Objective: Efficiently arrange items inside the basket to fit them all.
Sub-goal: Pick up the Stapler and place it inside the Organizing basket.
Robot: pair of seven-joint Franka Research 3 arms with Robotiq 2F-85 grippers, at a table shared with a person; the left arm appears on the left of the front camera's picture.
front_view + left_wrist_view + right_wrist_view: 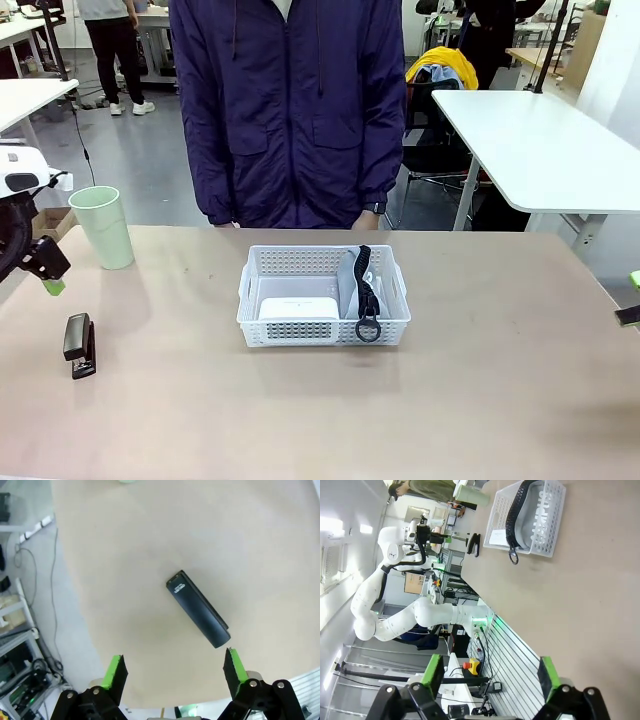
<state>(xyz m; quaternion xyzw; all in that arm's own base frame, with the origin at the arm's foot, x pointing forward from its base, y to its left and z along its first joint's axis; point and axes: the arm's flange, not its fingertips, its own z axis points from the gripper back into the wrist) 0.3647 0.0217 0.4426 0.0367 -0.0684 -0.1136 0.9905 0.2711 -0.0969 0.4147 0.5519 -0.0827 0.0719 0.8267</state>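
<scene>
Cropped at the front view's 3 o'clock edge: right gripper (pixel 632 298), a sliver only. Likewise at 9 o'clock: left gripper (pixel 48 275), one green pad showing. Masked by the basket (pixel 300 332) lattice: lower part of the grey pouch (pixel 349 283), lower part of the white box (pixel 298 307). Clipped at 12 o'clock in the left wrist view: pale green cup (pixel 127 481).

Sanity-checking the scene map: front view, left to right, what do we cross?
left gripper → pale green cup → white box → grey pouch, both inside the white basket → right gripper. Stapler omitted: it overlaps the cup's span.
</scene>
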